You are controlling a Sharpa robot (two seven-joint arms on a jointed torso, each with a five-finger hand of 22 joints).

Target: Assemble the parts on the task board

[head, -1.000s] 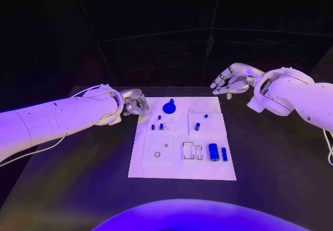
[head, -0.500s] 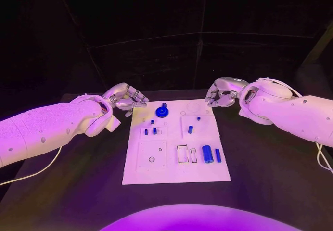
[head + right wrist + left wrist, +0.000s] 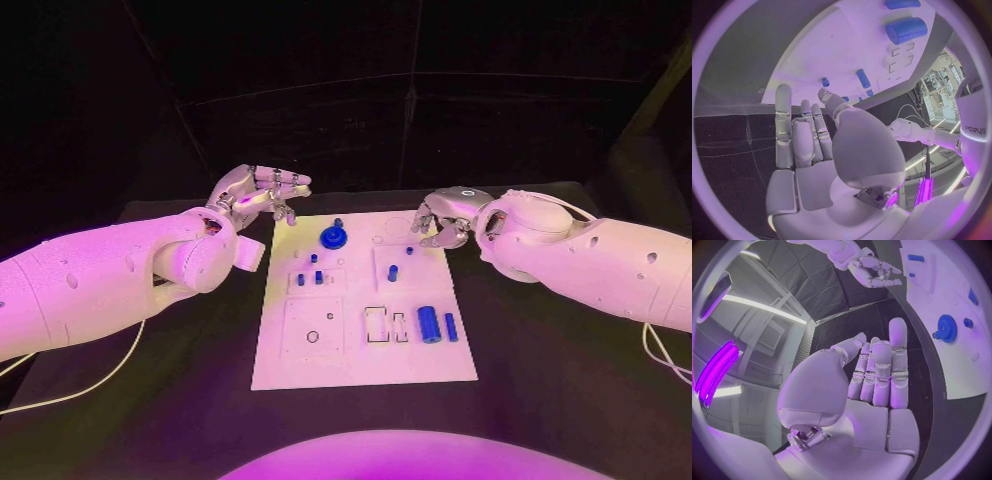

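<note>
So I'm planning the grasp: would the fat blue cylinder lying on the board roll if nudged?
Probably. The fat blue cylinder lies on its side on the flat white board, so a sideways push would likely roll it. It looks smooth and rigid, so it may slip in a light pinch.

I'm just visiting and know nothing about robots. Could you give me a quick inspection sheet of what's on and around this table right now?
Surface: black table, with the white task board lying in the middle.
Job's things: blue gear-shaped part at the board's far end; large blue cylinder and a thinner blue pin side by side nearer the robot; several small blue pegs between.
Clutter: nothing seen.
Robot hands: left robot hand raised beyond the board's far left corner, holding nothing; right robot hand at the far right corner, fingers bent, holding nothing.
Cables: a white cable hangs under the left arm.
Surroundings: dark backdrop.
</note>
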